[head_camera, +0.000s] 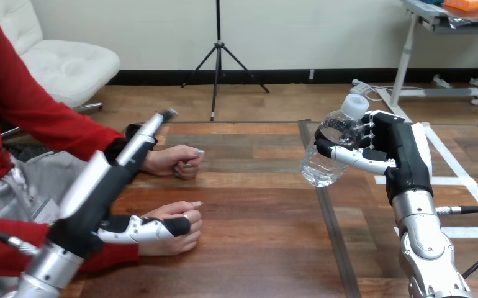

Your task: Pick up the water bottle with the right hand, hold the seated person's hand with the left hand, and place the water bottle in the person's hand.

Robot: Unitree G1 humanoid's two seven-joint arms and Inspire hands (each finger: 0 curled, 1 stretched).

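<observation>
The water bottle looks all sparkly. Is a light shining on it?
In the head view, yes: the clear water bottle, gripped in the right hand, catches small bright glints on its crinkly side, and the brown wood behind shows through it. The table has just a soft sheen, with no strong glare.

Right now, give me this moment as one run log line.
right robot hand: shut on water bottle, raised above table | left robot hand: open, thumb over person's nearer hand | handover: not yet done
</observation>
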